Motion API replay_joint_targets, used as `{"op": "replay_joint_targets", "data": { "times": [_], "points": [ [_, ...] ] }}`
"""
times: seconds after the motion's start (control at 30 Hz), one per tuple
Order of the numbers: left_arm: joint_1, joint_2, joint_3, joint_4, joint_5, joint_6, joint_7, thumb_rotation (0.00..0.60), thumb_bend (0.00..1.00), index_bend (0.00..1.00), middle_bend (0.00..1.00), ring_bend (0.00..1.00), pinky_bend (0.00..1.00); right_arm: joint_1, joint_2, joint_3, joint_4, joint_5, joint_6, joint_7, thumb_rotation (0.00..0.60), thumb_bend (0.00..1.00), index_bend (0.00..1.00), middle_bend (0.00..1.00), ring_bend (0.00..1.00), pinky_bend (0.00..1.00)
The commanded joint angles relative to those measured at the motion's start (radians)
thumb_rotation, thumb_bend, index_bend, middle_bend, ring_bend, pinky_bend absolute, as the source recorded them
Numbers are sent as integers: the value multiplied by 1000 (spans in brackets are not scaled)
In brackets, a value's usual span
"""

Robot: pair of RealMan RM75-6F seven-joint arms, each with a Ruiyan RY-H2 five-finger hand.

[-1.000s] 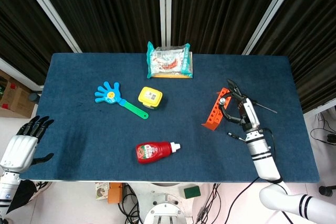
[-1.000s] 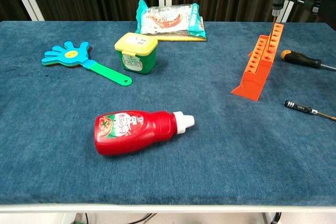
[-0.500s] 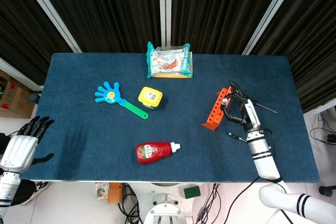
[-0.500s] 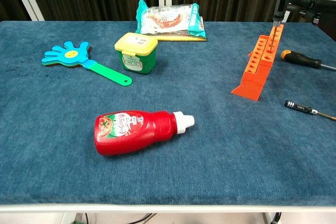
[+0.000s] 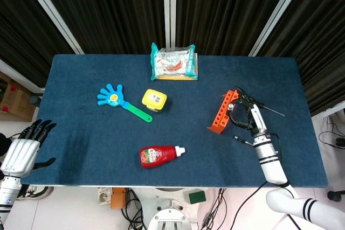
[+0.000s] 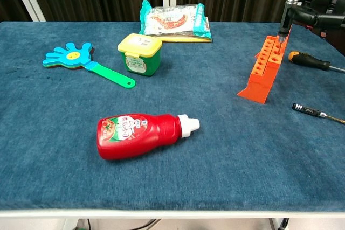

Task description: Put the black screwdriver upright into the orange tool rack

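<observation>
The orange tool rack (image 6: pixel 266 70) stands on the right side of the table, also seen in the head view (image 5: pixel 222 111). A black screwdriver (image 6: pixel 286 14) with a silver cap stands upright, its tip in one of the rack's holes. My right hand (image 6: pixel 319 10) grips its handle from the right; the head view shows this hand (image 5: pixel 249 117) just right of the rack. My left hand (image 5: pixel 22 151) hangs off the table's near left corner, fingers apart and holding nothing.
Right of the rack lie an orange-handled screwdriver (image 6: pixel 308 60) and a small black screwdriver (image 6: pixel 311 111). A ketchup bottle (image 6: pixel 141 134) lies at the front middle. A yellow-lidded green tub (image 6: pixel 140 53), a blue hand clapper (image 6: pixel 82 60) and a snack packet (image 6: pixel 173 20) sit further back.
My right hand has come down with the black screwdriver, so its silver cap sits lower and its tip has sunk into the rack's hole. The left hand has barely moved.
</observation>
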Motion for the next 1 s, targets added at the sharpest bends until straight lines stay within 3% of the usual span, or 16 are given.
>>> {"op": "replay_joint_targets", "data": {
  "times": [0.03, 0.33, 0.47, 0.87, 1.0],
  "points": [
    [0, 0, 0, -1, 1, 1, 0, 600, 0, 135, 93, 33, 202, -2, -6, -6, 12, -5, 2, -2, 600, 392, 713, 36, 0, 0],
    [1, 1, 1, -1, 1, 2, 0, 600, 0, 135, 93, 33, 202, -4, -14, -16, 32, -19, 7, -8, 600, 402, 714, 34, 0, 0],
    [2, 0, 0, -1, 2, 5, 0, 600, 0, 135, 93, 33, 203, -5, -10, -22, 35, -21, 1, -14, 600, 391, 670, 35, 0, 0],
    [1, 0, 0, -1, 1, 2, 2, 600, 0, 135, 93, 33, 205, -7, 1, -36, 57, -42, 1, -4, 600, 226, 364, 28, 0, 0],
    [1, -1, 1, -1, 1, 1, 3, 600, 0, 135, 93, 33, 205, -10, 6, -39, 59, -47, 7, -2, 600, 215, 270, 25, 0, 0]
  ]
}}
